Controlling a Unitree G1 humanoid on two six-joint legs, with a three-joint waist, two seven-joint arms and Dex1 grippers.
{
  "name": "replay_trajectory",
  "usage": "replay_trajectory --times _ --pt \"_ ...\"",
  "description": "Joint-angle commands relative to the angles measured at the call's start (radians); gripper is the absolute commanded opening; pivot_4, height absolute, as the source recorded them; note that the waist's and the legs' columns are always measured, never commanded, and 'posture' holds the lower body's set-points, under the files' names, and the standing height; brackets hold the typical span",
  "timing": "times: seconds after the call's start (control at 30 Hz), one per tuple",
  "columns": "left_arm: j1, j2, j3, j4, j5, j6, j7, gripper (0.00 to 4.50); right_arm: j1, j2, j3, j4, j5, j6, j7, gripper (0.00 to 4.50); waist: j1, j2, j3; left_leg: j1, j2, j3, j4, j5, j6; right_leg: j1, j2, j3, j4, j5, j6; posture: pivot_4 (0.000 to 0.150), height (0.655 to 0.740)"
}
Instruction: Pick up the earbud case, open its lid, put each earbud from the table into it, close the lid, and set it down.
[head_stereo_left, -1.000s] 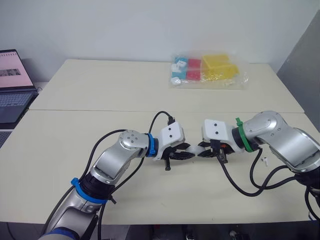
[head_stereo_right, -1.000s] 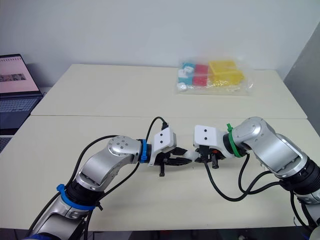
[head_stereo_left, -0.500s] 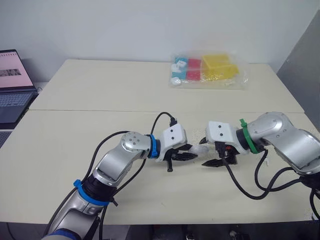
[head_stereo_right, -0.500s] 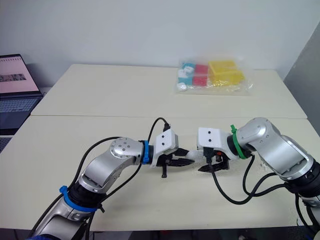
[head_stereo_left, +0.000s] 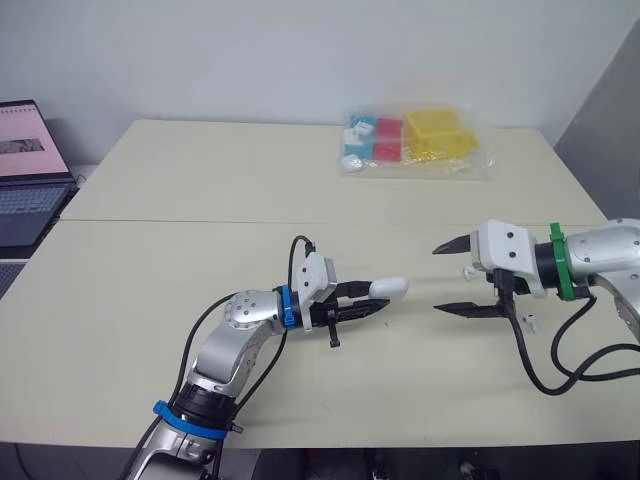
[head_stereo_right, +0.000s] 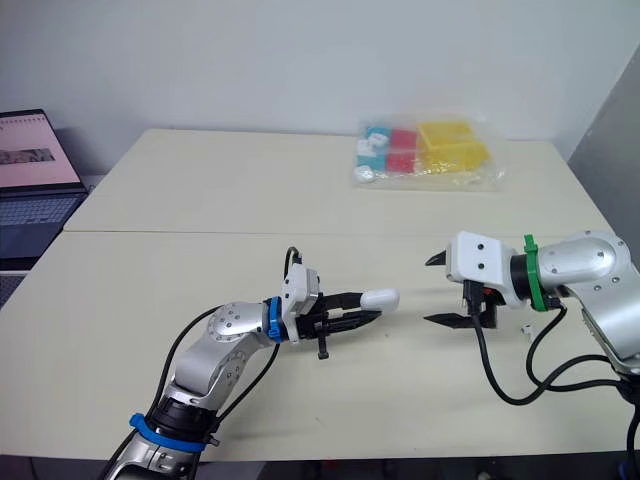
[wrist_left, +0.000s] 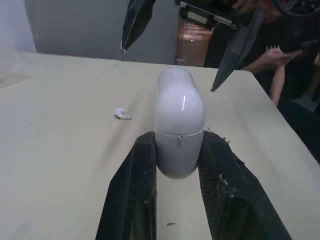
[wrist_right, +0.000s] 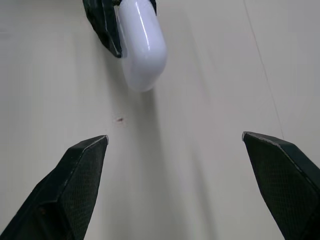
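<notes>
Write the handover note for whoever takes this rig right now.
Left gripper: shut on the earbud case, held above the table, its far end pointing at the right gripper.
Right gripper: open and holding nothing, facing the case across a gap.
Earbuds: one earbud lies on the table near the right gripper. A second small white piece, probably the other one, lies by the right arm.
Done: case picked up.
Left: the lid looks shut, so open it, put in each earbud, close the lid, set the case down.
</notes>
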Motion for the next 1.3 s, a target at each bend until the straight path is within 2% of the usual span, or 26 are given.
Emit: replay_trajectory --times 0.03,0.37,0.6,0.97,1.13,1.3 --pt "-0.013 -0.019 -0.002 -0.012 0.001 -0.073 -0.011 0.78 0.004 0.079 -0.051 -0.095 0.033 -0.024 -0.084 4.50 -0.002 0.000 0.000 0.000 0.000 0.000 0.000 0.000 0.000 0.000 0.000 0.000 0.000 0.000 0.000 0.150 0.7287" --pt "-0.040 -0.022 -0.030 0.009 0.024 -0.121 -0.035 0.78 -0.066 0.184 0.058 -0.046 -0.076 -0.074 -0.139 4.50 -0.003 0.000 0.000 0.000 0.000 0.001 0.001 0.000 0.000 0.000 0.001 0.001 -0.001 0.001 0.000 0.150 0.7287" --pt "-0.020 -0.013 -0.037 0.002 0.042 -0.131 -0.022 0.78 -0.135 0.215 0.056 -0.050 -0.043 -0.004 -0.147 4.50 -0.002 0.000 0.000 0.000 0.000 0.001 0.001 0.000 0.000 0.000 0.001 0.001 -0.001 0.001 0.000 0.150 0.7287" --pt "-0.016 0.000 -0.042 0.018 0.063 -0.154 -0.018 0.78 -0.149 0.199 0.032 -0.056 -0.009 0.039 -0.127 4.50 -0.001 0.000 0.000 0.000 0.000 0.001 0.000 0.000 0.000 0.000 0.001 0.001 -0.001 0.001 0.000 0.150 0.7287" --pt "-0.029 -0.009 -0.018 0.057 0.072 -0.138 0.033 0.78 -0.107 0.134 -0.085 -0.102 0.156 0.192 -0.083 4.50 0.000 0.000 0.000 -0.001 0.000 0.000 0.000 0.000 0.000 0.000 0.001 0.001 -0.001 0.001 0.000 0.150 0.7287" --pt "-0.022 -0.003 -0.002 0.067 0.075 -0.147 0.064 0.78 0.039 0.043 -0.293 -0.086 0.171 0.298 -0.158 4.50 0.004 0.000 0.000 -0.001 0.000 0.000 0.000 0.000 0.000 0.000 0.000 0.001 -0.001 0.001 0.000 0.150 0.7287"
